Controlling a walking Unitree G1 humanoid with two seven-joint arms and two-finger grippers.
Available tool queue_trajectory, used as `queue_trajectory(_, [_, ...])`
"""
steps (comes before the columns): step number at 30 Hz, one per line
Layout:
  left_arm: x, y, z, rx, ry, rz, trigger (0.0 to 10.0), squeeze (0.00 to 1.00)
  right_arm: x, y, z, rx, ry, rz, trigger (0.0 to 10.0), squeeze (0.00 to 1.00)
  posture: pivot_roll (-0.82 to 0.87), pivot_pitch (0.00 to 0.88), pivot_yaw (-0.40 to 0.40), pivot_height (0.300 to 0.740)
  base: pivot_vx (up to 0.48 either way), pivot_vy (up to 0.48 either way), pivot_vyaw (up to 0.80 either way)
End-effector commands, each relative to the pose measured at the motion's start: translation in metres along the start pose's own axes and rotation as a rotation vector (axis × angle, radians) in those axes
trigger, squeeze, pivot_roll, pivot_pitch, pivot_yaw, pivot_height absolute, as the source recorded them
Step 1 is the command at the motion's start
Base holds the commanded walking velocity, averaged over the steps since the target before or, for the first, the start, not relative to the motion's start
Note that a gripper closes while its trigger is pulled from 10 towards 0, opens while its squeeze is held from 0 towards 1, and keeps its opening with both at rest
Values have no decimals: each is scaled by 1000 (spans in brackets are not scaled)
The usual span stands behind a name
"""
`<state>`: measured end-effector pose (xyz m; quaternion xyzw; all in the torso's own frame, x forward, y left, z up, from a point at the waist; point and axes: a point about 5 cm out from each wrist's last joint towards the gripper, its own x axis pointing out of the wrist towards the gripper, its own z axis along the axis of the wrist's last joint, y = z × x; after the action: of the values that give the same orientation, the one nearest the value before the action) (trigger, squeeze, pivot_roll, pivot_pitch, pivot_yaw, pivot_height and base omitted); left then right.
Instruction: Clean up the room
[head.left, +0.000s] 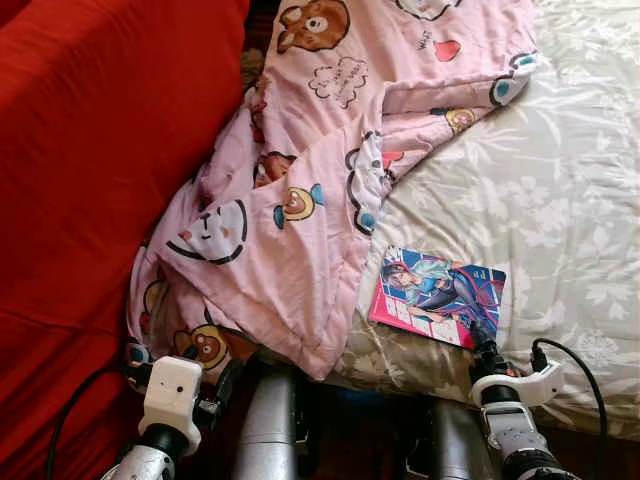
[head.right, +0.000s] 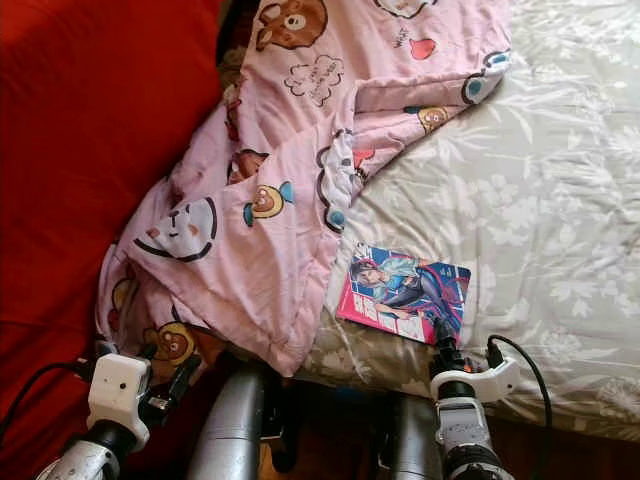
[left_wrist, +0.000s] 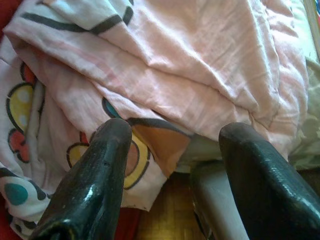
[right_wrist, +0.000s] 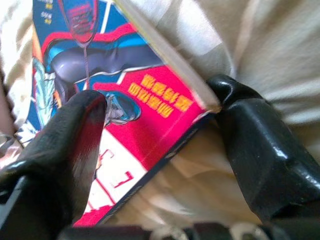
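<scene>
Floral bedsheet (head.left: 560, 200) bears pink blanket (head.left: 300, 200), comic book (head.left: 440, 295).

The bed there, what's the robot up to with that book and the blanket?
The right gripper is at the near corner of a comic book lying on the floral bedsheet, its fingers open on either side of the corner and not yet closed. The left gripper hovers open by the crumpled pink cartoon blanket that hangs over the bed's edge, next to a red sofa.

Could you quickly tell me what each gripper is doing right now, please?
Left gripper: open, holding nothing, near the pink blanket.
Right gripper: open, one finger on each side of the comic book's corner, not yet clamped.
</scene>
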<state>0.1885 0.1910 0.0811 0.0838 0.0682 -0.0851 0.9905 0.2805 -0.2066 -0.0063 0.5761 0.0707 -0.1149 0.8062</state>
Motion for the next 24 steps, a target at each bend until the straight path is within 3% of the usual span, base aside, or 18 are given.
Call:
queue_trajectory(1, [-9, 4, -7, 11, 45, 16, 10000, 0, -6, -3, -31, 39, 116, -16, 10000, 0, 284, 439, 118, 640, 0, 0, 0])
queue_trajectory(8, [-8, 3, -6, 10, 46, 22, 10000, 0, 1, 8, -31, 52, 110, 23, 10000, 0, 283, 447, 118, 640, 0, 0, 0])
queue_trajectory(9, [-8, 3, -7, 10, 47, 22, 10000, 0, 2, 10, -30, 43, 114, 38, 3804, 0, 276, 446, 115, 640, 0, 0, 0])
queue_trajectory(10, [-7, 3, -7, 10, 46, 22, 10000, 0, 3, 12, -28, 43, 111, 53, 0, 0, 276, 446, 115, 640, 0, 0, 0])
queue_trajectory(24, [8, 0, -12, 3, 39, 24, 10000, 0, 2, 8, -12, 61, 36, 66, 0, 0, 249, 397, 100, 640, 0, 0, 0])
